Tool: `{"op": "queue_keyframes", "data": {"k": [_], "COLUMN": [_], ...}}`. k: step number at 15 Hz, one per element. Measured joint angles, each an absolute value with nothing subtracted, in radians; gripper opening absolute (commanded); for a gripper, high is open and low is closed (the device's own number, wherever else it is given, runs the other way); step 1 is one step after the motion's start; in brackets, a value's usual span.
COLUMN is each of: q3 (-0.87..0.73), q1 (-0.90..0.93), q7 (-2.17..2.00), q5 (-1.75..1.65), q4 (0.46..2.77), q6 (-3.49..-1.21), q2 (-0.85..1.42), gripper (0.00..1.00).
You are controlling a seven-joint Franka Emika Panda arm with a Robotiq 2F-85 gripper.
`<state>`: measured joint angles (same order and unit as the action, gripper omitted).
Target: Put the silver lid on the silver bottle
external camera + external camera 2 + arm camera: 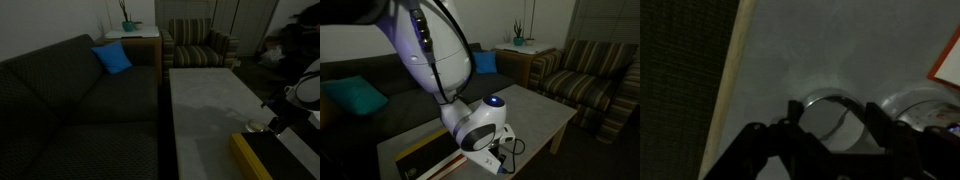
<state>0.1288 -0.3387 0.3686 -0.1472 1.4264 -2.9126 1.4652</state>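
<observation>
A dim room is shown, with a pale table (205, 100) beside a dark sofa (60, 95). In the wrist view the gripper (832, 118) is set astride the silver lid (825, 97), which lies on the table. Whether the lid is pinched cannot be told. What is taken for the silver bottle (910, 100) stands just beside it. The bottle could be knocked or the lid skidded away by an off-centre closure.

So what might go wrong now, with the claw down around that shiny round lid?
Two things, I'd guess. The gripper straddles the silver lid, which lies low on the table; the fingers could slide off its rim or pinch it askew. And what looks like the silver bottle stands right beside one finger in the wrist view, so lifting or turning might knock it over. The scene is dim, so whether they touch it is unclear.
</observation>
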Motion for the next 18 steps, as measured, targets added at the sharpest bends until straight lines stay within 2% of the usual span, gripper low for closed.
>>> {"op": "queue_keyframes", "data": {"k": [18], "q3": [-0.071], "q1": [-0.122], "q7": [0.165], "q5": [-0.147], "q4": [1.323], "q6": [-2.921], "q2": [1.464], "gripper": [0.43]}}
